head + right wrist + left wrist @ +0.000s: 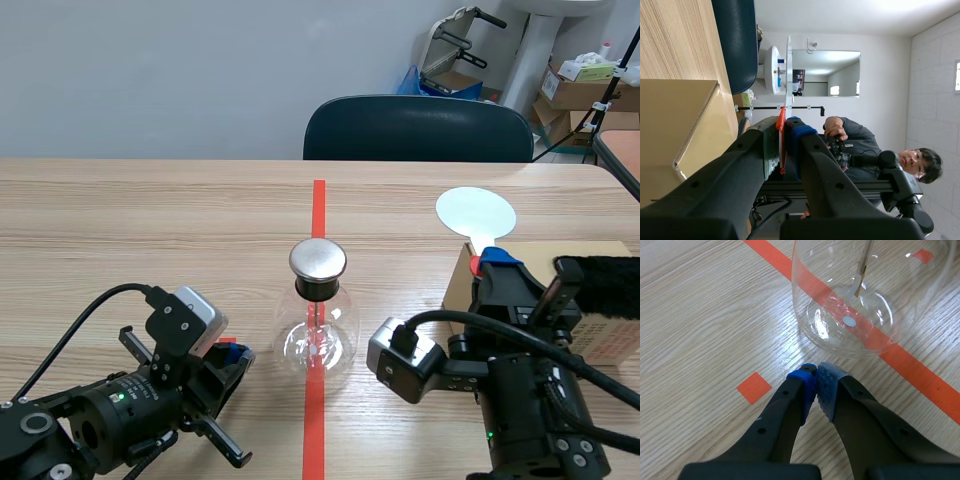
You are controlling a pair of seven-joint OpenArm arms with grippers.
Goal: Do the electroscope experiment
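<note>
Here, I am pinching white disc paddle in right gripper, raised above cardboard box by table's right edge, ready for charging electroscope mid-table; left gripper, fingers pressed together, idling just beside it.

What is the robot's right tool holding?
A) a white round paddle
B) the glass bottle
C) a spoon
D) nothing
A: the right tool is shut on the orange handle of the white round paddle, whose disc sticks out beyond it.
</note>
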